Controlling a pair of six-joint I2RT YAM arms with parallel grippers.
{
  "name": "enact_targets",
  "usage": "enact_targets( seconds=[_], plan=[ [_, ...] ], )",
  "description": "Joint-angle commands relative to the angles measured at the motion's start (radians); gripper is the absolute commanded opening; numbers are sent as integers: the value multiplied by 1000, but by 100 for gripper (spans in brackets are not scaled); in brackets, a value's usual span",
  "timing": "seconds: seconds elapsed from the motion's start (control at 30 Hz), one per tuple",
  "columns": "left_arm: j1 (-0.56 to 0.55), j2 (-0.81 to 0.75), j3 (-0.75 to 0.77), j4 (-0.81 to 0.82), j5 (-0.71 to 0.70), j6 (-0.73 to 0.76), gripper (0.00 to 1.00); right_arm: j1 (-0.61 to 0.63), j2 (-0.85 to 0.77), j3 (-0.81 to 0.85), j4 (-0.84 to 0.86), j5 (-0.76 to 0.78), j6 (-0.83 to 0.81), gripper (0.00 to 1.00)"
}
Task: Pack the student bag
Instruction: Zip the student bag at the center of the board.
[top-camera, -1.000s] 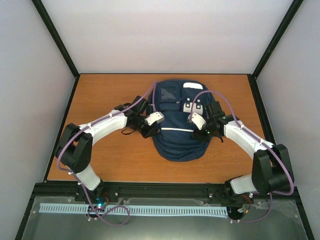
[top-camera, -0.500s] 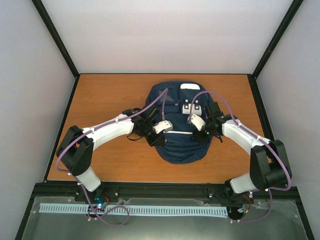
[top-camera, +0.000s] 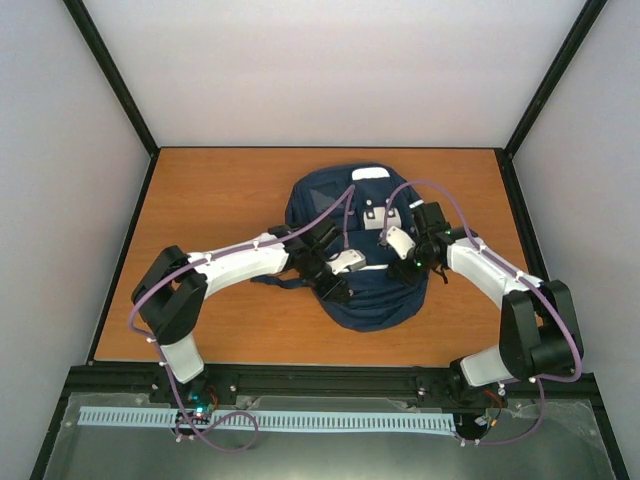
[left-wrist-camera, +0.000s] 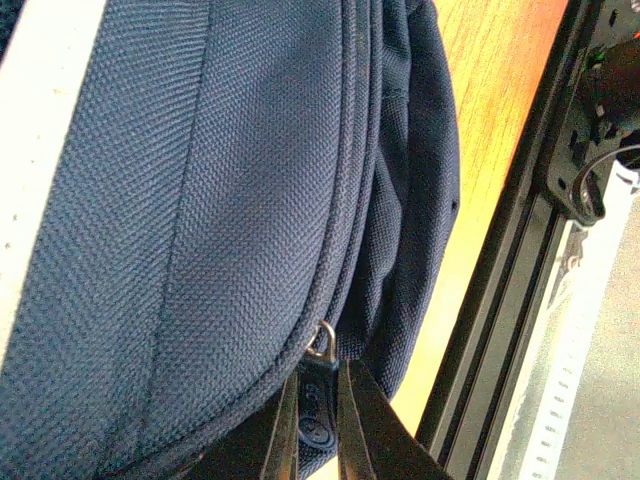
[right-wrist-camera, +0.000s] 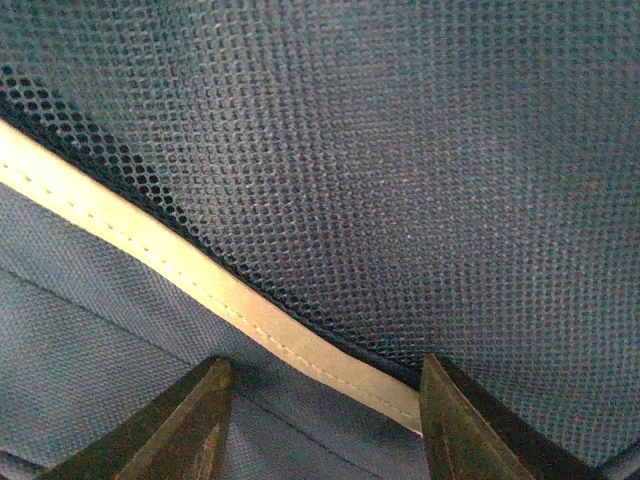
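The backpack (top-camera: 322, 200) is lying in the middle of the orange surface (top-camera: 215, 200). Your left claw (left-wrist-camera: 318, 382) is clamping the zipper pull (left-wrist-camera: 316, 405) at its near-left edge. Your right claw (right-wrist-camera: 322, 375) is standing apart, its fingers straddling a white stripe (right-wrist-camera: 200, 290) below the mesh (right-wrist-camera: 400, 150).

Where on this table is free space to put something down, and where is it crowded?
Free: the far left corner of the table, between the bag and the left edge; the far right corner beside the bag; the near strip between bag and front rail. Crowded: the middle, where the left arm and right arm meet the bag.
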Motion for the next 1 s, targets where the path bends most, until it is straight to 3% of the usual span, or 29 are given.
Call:
enact_targets(
  seconds=[0.0, 0.07, 0.27, 0.3, 0.33, 0.63, 0.73, 0.97],
  plan=[
    [-40, 21, 55, 173, 71, -85, 6, -54, 1, 36, -12, -61, -2, 54],
    [-40, 13, 61, 153, 66, -80, 14, -93, -28, 48, -40, -82, -7, 54],
    [-40, -80, 42, 50, 30, -27, 52, -106, -165, 57, -125, -92, -14, 55],
    [-39, -103, 32, 47, 14, -24, 79, -105, -185, 58, -143, -107, -13, 56],
    [-39, -127, 25, 48, -3, -25, 97, -105, -204, 58, -160, -122, -13, 56],
    [7, -261, -13, 73, -145, -134, 100, -99, -266, 44, -227, -134, -43, 57],
    [23, -324, -73, 155, -228, -168, 100, -94, -251, 38, -227, -132, -39, 55],
    [69, -472, -202, 391, -280, -276, 100, -16, -193, 18, -193, -104, -41, 54]
  ],
)
